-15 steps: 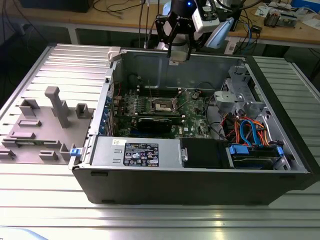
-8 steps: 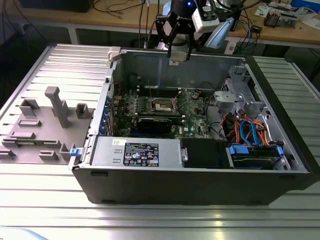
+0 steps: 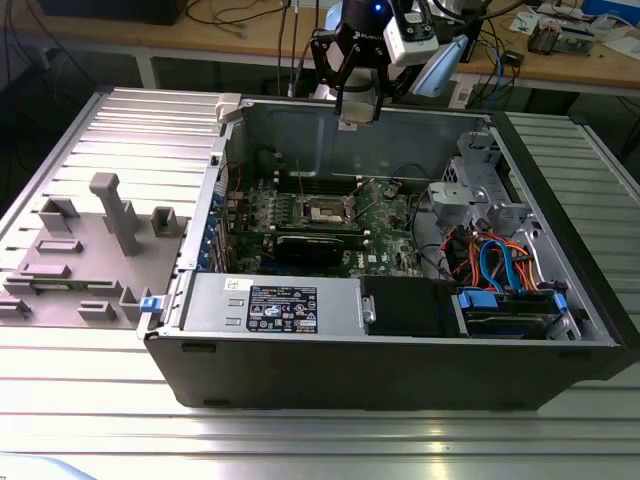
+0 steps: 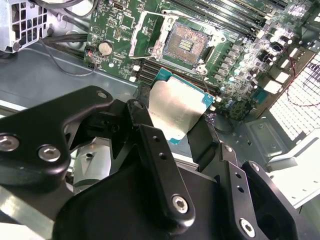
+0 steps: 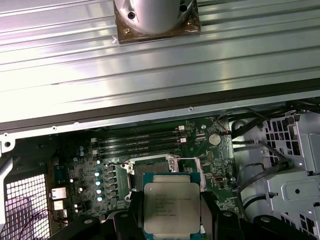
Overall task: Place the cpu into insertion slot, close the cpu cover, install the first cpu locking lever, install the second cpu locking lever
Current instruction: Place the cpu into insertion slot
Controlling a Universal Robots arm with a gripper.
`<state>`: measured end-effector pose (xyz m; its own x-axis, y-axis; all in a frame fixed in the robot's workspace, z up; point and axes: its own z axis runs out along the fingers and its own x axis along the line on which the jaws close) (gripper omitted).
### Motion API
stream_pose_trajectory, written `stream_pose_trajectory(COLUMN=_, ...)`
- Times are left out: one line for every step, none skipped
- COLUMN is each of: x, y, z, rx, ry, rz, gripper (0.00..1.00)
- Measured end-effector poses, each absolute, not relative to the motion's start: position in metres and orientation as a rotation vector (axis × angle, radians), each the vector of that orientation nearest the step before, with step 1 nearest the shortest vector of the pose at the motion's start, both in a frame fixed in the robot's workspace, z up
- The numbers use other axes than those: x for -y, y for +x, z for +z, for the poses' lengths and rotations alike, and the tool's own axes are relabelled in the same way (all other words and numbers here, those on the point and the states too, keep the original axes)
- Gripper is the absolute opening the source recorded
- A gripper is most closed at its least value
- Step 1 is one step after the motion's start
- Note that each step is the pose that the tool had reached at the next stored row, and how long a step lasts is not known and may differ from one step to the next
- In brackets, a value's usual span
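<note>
Gripper (image 3: 357, 108) high over open case, fingers clamped on 2 opposite edges of cpu (image 5: 172, 207). Near-square chip, metal face toward both wrist cameras. Insertion slot (image 4: 187, 45) uncovered below, well apart.

— What is the big box?
— A computer case (image 3: 400, 340) with its top open. It sits on a grey metal table (image 3: 300, 440).
— What is inside?
— A green board (image 3: 385, 215) lies flat. The insertion slot (image 3: 322, 211) is a little dark square on it. A long black card (image 3: 315, 245) lies just beside the slot.
— Where is the gripper (image 3: 358, 108)?
— It hangs over the far wall of the case, well apart from the slot. The cpu (image 3: 357, 118), small and pale, sits between its fingers.
— And at the sides?
— Blue and orange wires (image 3: 495, 262) on the exterior view's right, grey blocks (image 3: 110, 215) on the left.
</note>
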<state>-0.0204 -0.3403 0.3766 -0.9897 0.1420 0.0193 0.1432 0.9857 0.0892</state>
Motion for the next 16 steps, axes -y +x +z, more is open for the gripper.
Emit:
stream_pose_trajectory(x=0.3403, y=-0.0204, z=0.3766, rx=3.117, ry=-0.225, rz=-0.142, gripper=0.54)
stream_pose_trajectory(x=0.3403, y=-0.0204, z=0.3766, rx=3.117, ry=-0.226, rz=-0.142, gripper=0.54)
stream_pose_trajectory(x=0.3403, y=-0.0204, z=0.3766, rx=3.117, ry=-0.227, rz=-0.142, gripper=0.54)
stream_pose_trajectory(x=0.3403, y=-0.0203, z=0.3766, rx=3.117, ry=-0.229, rz=-0.142, gripper=0.54)
stream_pose_trajectory(x=0.3403, y=-0.0204, z=0.3766, rx=3.117, ry=-0.230, rz=-0.142, gripper=0.54)
stream_pose_trajectory(x=0.3403, y=-0.0204, z=0.3766, rx=3.117, ry=-0.231, rz=-0.142, gripper=0.54)
stream_pose_trajectory(x=0.3403, y=-0.0204, z=0.3766, rx=3.117, ry=-0.231, rz=-0.142, gripper=0.54)
stream_pose_trajectory(x=0.3403, y=-0.0204, z=0.3766, rx=3.117, ry=-0.231, rz=-0.142, gripper=0.54)
stream_pose_trajectory(x=0.3403, y=-0.0204, z=0.3766, rx=3.117, ry=-0.231, rz=-0.142, gripper=0.54)
stream_pose_trajectory(x=0.3403, y=-0.0204, z=0.3766, rx=3.117, ry=-0.231, rz=-0.142, gripper=0.54)
stream_pose_trajectory(x=0.3403, y=-0.0204, z=0.3766, rx=3.117, ry=-0.231, rz=-0.142, gripper=0.54)
stream_pose_trajectory(x=0.3403, y=-0.0204, z=0.3766, rx=3.117, ry=-0.231, rz=-0.142, gripper=0.54)
stream_pose_trajectory(x=0.3403, y=-0.0204, z=0.3766, rx=3.117, ry=-0.231, rz=-0.142, gripper=0.54)
stream_pose_trajectory(x=0.3403, y=-0.0204, z=0.3766, rx=3.117, ry=-0.232, rz=-0.142, gripper=0.54)
stream_pose_trajectory(x=0.3403, y=-0.0204, z=0.3766, rx=3.117, ry=-0.232, rz=-0.142, gripper=0.54)
stream_pose_trajectory(x=0.3403, y=-0.0204, z=0.3765, rx=3.117, ry=-0.232, rz=-0.142, gripper=0.54)
